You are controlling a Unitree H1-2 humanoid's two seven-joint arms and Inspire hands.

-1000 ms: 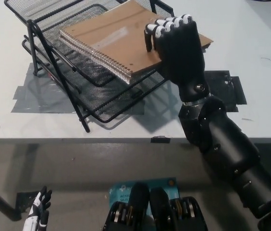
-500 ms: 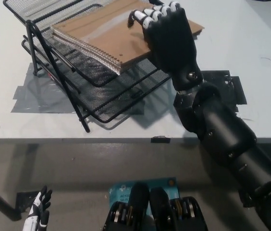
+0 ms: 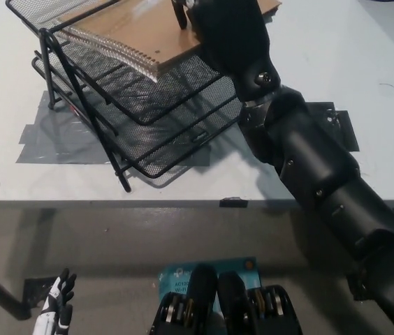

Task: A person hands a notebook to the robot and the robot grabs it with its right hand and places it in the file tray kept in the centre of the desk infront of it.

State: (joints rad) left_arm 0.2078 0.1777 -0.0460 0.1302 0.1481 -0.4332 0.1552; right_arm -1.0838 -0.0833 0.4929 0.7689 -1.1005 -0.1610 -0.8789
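so at this point my black right robot hand (image 3: 228, 28) was reaching far out over the file tray (image 3: 134, 105), closed on the right end of the notebook (image 3: 137, 31). the fingers were curled over the brown cover near the top edge of the picture, though that edge cuts part of them off, so i couldn't see the whole grip. the handover part looked done to me, no person anywhere in view.

the notebook itself was lying tilted over the middle tier of the black mesh tray, spiral edge facing near and left, still inside the tier's near rim. i honestly couldn't tell whether it was resting on the mesh or being held a touch above it, since the cover hid what was under it. the far end of the notebook ran out of the picture.

the tray sat on the white worktop (image 3: 337, 63), over a patch of grey tape (image 3: 50, 139), with its lower tier showing nothing in it as far as i could see.

my white left robot hand (image 3: 56, 314) was idle way down at the near left, below the worktop edge, fingers spread and holding nothing.

my read: most of the job was finished. what was left was getting the notebook fully seated in the tier, letting go, and pulling the arm back without dragging the cover or bumping the tray frame.
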